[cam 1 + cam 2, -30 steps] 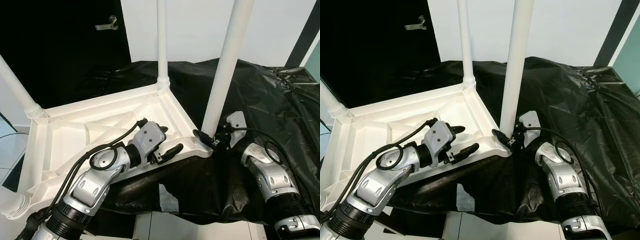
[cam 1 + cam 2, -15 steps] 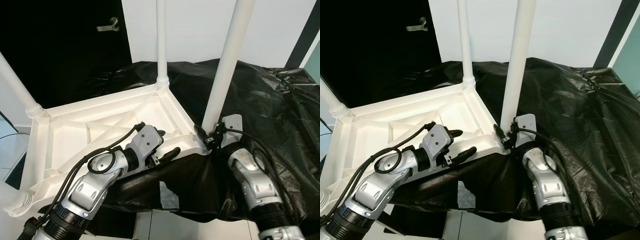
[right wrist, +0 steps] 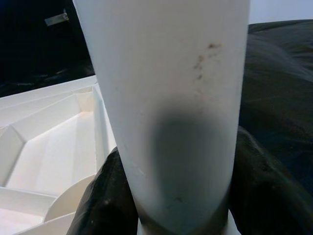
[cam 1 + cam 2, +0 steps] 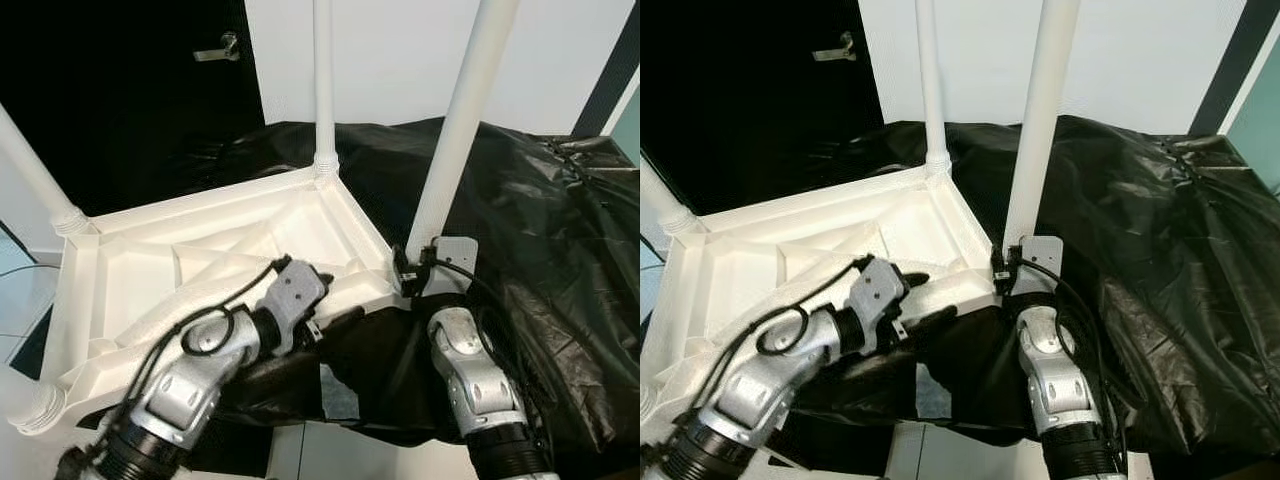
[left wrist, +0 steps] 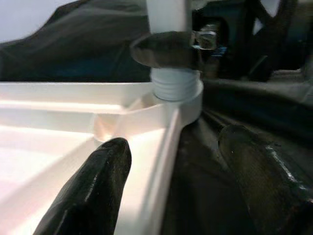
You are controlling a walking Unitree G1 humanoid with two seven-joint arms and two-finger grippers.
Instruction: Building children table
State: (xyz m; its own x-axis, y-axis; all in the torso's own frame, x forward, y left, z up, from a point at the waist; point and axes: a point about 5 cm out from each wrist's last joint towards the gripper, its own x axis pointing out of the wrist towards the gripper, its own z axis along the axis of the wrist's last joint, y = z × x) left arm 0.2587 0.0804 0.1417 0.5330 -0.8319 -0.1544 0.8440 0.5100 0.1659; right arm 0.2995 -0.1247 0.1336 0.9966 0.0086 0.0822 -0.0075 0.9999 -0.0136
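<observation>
The right claw (image 4: 1002, 268) is clenched round the foot of the nearest white leg (image 4: 455, 140), just above the ribbed collar where that leg meets the corner socket; in the right wrist view a black finger (image 3: 105, 196) sits hard against each side of the tube. The silver right arm (image 4: 470, 375) rises to it from below, over the black sheeting.

The left claw (image 4: 325, 295) is released, its two fingers spread astride the near rim of the upturned child's table (image 4: 200, 260). In the left wrist view one finger (image 5: 93, 191) lies inside the white tray-like underside and the other hangs outside over the black sheet, with the rim between them; I cannot tell whether either finger touches the plastic. That same view looks along the rim to the corner socket, where a fingertip of the right claw shows dark against the leg.

The table lies upside down, its ribbed underside facing up, resting on a worktop draped in crumpled black plastic sheeting (image 4: 540, 220). A second leg (image 4: 323, 80) stands upright at the far corner, a third leg (image 4: 35, 170) leans up from the far corner on the robot's left, and a fourth socket (image 4: 38, 408) is at the near corner on that side.

Behind, there is a dark door with a lever handle (image 4: 220, 48) and a pale wall.
</observation>
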